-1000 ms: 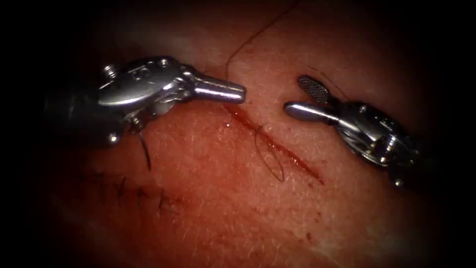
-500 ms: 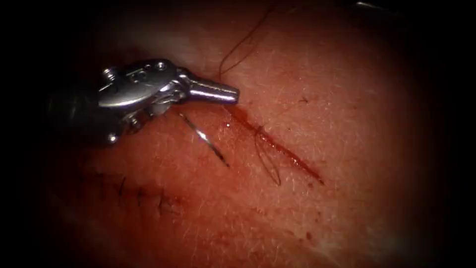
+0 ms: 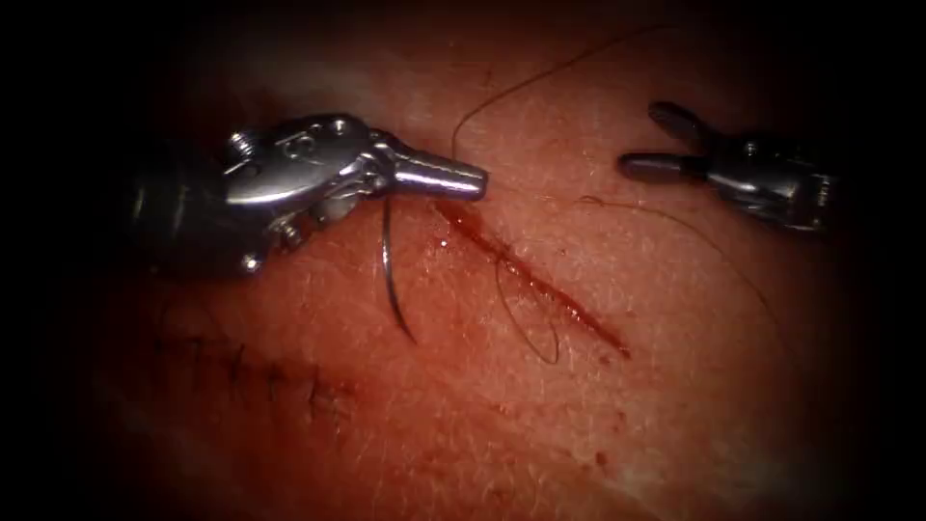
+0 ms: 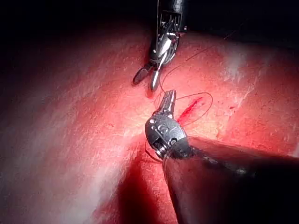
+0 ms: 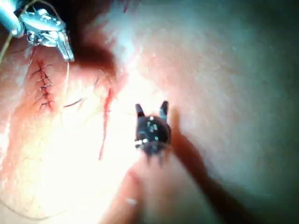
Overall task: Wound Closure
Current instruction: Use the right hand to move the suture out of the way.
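Two needle drivers over the tissue point(image 3: 579, 425). Left tool point(image 3: 479, 180): jaws closed, tip at the upper end of the cut point(image 3: 531, 280); the needle point(image 3: 389, 275) hangs from it, dangling on the thread held in the jaws, arc dropping free above the tissue left of the cut, point not buried. Right tool point(image 3: 641, 140): jaws spread wide, holding nothing, well apart to the right of the cut. Thread point(image 3: 529, 323): one loop crossing the cut at mid-length, one strand running up from the left tool's tip, another arcing rightward. One older stitched row point(image 3: 256, 371) toward the tissue's lower left. Red fluid point(image 3: 463, 224) along the cut.
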Controlling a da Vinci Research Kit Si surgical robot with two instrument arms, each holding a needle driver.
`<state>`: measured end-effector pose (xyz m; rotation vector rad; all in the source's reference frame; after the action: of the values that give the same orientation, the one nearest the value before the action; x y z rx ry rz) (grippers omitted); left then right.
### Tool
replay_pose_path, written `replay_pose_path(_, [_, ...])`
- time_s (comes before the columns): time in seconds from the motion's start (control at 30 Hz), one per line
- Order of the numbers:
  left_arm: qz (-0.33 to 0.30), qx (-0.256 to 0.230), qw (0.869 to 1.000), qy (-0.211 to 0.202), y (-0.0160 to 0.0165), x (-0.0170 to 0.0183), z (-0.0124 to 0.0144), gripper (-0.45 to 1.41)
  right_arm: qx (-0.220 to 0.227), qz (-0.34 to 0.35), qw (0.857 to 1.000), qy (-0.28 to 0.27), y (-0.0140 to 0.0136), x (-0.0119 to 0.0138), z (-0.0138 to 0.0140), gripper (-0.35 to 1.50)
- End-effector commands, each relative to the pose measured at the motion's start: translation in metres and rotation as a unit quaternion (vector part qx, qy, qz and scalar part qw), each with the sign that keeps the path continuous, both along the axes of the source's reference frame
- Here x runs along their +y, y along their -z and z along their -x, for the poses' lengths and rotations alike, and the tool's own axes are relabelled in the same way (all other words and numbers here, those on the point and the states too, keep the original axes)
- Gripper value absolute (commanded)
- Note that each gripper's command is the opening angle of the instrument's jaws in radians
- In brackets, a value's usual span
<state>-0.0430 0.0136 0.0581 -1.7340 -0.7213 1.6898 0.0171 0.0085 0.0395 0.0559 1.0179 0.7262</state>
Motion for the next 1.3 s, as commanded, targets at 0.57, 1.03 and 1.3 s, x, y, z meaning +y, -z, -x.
replay_pose_path(0.57, [0.008, 0.032, 0.999, -0.018, -0.0034, -0.0028, 0.0005, -0.45, 0.026, -0.026, 0.999, 0.004, 0.0066, -0.0018, 0.0024, 1.21])
replay_pose_path(1.03, [0.011, 0.049, 0.999, -0.018, -0.0024, -0.0065, -0.0029, -0.45, -0.065, -0.016, 0.986, 0.154, 0.0084, -0.0022, -0.0057, 1.1])
replay_pose_path(1.3, [0.011, 0.052, 0.998, -0.016, -0.002, -0.0071, -0.0039, -0.45, -0.108, -0.02, 0.963, 0.248, 0.0072, -0.0019, -0.0104, 0.81])
